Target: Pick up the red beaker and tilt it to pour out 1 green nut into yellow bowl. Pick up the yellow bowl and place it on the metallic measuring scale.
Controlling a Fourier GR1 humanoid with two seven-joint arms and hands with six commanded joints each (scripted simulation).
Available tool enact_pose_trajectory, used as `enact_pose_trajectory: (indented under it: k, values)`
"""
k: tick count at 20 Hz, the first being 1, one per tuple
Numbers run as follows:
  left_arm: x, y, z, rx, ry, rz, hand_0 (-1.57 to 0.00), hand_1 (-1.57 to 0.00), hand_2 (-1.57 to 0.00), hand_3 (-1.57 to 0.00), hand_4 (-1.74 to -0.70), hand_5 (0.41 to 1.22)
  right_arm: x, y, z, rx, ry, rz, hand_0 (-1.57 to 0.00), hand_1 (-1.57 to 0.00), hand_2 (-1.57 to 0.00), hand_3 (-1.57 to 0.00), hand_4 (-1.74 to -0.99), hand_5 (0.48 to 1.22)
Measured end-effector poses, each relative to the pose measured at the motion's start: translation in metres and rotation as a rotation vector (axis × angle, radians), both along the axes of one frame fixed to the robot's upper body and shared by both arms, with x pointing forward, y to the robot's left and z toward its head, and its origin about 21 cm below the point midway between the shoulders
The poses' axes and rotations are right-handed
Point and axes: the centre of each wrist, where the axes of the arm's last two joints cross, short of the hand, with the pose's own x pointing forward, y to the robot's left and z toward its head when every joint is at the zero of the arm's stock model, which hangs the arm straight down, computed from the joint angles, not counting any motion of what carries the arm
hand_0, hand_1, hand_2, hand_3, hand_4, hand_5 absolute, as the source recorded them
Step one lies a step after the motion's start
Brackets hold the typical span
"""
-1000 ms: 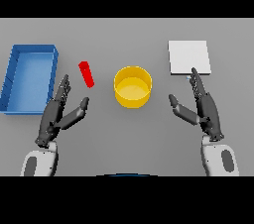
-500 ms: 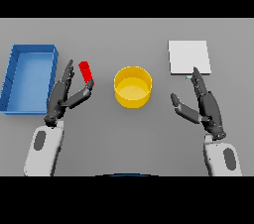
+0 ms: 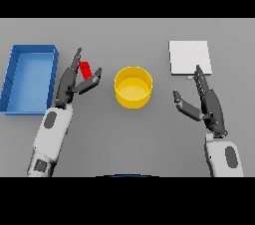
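Two robot hands show above the grey bench [image 3: 127, 134]. The left robot hand [image 3: 69, 83] is at the red beaker [image 3: 85, 69], with its fingers [image 3: 74, 62] extended along the beaker's left side and its thumb [image 3: 91, 80] reaching up at the beaker's lower right. The fingers are spread apart and not clamped on the beaker; whether they touch it cannot be told. The red beaker stands upright between fingers and thumb. To the left of that robot hand is a blue tray [image 3: 30, 50]. To the right of the beaker, near the bench centre, stands the yellow bowl [image 3: 133, 87], upright and apart from both robot hands. The right robot hand [image 3: 209, 104] hovers right of the bowl, fingers straight and apart, thumb spread toward the bowl. Its fingertips [image 3: 198, 69] reach the lower edge of the metallic measuring scale [image 3: 189, 57], a pale square plate at upper right.
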Motion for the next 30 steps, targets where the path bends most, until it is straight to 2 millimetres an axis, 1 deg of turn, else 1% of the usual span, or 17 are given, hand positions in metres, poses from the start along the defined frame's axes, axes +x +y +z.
enact_pose_trajectory:
  k: [3,5,6,8,9,11,12,13,15,16,19,22,25,26,28,29,30]
  values:
    - [0.004,-0.004,-0.005,-0.023,-0.006,-0.016,0.0,0.0,0.0,0.0,-1.29,0.686,0.001,0.002,0.003,0.011,-0.008,0.01,0.0,0.0,0.0,0.0,-1.3,0.646]
    - [0.009,-0.006,-0.01,-0.037,-0.014,-0.011,0.0,0.0,0.0,0.0,-1.33,0.709,0.0,0.001,-0.003,0.003,-0.007,0.005,0.0,0.0,0.0,0.0,-1.303,0.646]
    - [0.012,-0.008,-0.009,-0.051,-0.019,-0.003,0.0,-0.01,-0.05,-0.03,-1.35,0.726,0.001,-0.002,0.0,0.013,-0.003,-0.004,0.0,0.0,0.0,0.0,-1.301,0.647]
    - [0.017,-0.012,-0.008,-0.071,-0.02,0.016,-0.34,-0.31,-0.32,-0.24,-1.39,0.765,-0.001,0.002,-0.001,0.012,-0.003,0.005,0.0,0.0,0.0,0.0,-1.294,0.645]
    - [0.017,-0.017,-0.011,-0.083,-0.021,0.014,-0.58,-0.56,-0.55,-0.42,-1.42,0.786,-0.002,0.001,-0.002,0.009,0.003,-0.002,0.0,0.0,0.0,0.0,-1.292,0.645]
    - [0.018,-0.019,-0.015,-0.122,-0.023,0.039,-0.94,-0.92,-0.92,-0.83,-1.42,0.943,-0.001,0.002,-0.003,0.007,0.015,-0.002,0.0,0.0,0.0,0.0,-1.29,0.646]
    - [0.02,-0.019,-0.016,-0.126,-0.019,0.047,-1.07,-1.05,-1.05,-0.98,-1.48,0.998,-0.002,0.004,-0.003,0.009,0.009,-0.003,0.0,0.0,0.0,0.0,-1.291,0.647]
    - [0.024,-0.023,-0.014,-0.128,-0.018,0.051,-1.17,-1.16,-1.15,-1.08,-1.53,1.043,0.0,0.001,0.0,0.01,-0.002,-0.006,0.0,0.0,0.0,0.0,-1.291,0.649]
    - [0.026,-0.026,-0.012,-0.118,-0.048,0.042,-1.31,-1.3,-1.3,-1.15,-1.6,1.107,-0.004,0.0,-0.001,0.007,0.002,-0.003,0.0,0.0,0.0,0.0,-1.29,0.651]
    - [0.025,-0.026,-0.012,-0.113,-0.064,0.037,-1.36,-1.36,-1.36,-1.18,-1.62,1.13,-0.004,-0.001,-0.003,0.008,0.003,-0.006,0.0,0.0,0.0,0.0,-1.29,0.649]
    - [0.021,-0.025,-0.012,-0.096,-0.039,0.016,-1.47,-1.46,-1.46,-1.37,-1.54,1.174,-0.007,0.002,-0.003,0.005,-0.009,-0.001,0.0,0.0,0.0,0.0,-1.288,0.648]
    - [0.021,-0.026,-0.009,-0.07,-0.083,0.005,-1.52,-1.52,-1.51,-1.47,-1.51,1.197,-0.001,0.003,0.0,0.005,-0.01,-0.004,0.0,0.0,0.0,0.0,-1.289,0.652]
    - [0.025,-0.028,0.006,-0.081,-0.116,0.004,-1.54,-1.54,-1.54,-1.52,-1.5,1.209,-0.003,0.003,-0.002,0.015,-0.005,0.0,0.0,0.0,0.0,0.0,-1.294,0.659]
    - [0.027,-0.027,0.013,-0.077,-0.121,0.01,-1.55,-1.55,-1.55,-1.53,-1.5,1.211,-0.005,-0.001,-0.002,0.012,-0.003,-0.009,0.0,0.0,0.0,0.0,-1.294,0.662]
    - [0.029,-0.032,0.025,-0.052,-0.149,-0.008,-1.56,-1.56,-1.56,-1.54,-1.5,1.215,-0.002,0.007,-0.004,0.0,-0.008,-0.002,0.0,0.0,0.0,0.0,-1.295,0.665]
    - [0.03,-0.028,0.034,-0.024,-0.171,-0.02,-1.56,-1.56,-1.56,-1.55,-1.5,1.216,-0.003,0.002,-0.004,-0.001,-0.016,0.001,0.0,0.0,0.0,0.0,-1.289,0.664]
    - [0.027,-0.029,0.039,0.005,-0.182,-0.038,-1.56,-1.56,-1.56,-1.55,-1.55,1.195,-0.005,0.004,-0.003,0.001,-0.027,0.005,0.0,0.0,0.0,0.0,-1.285,0.662]
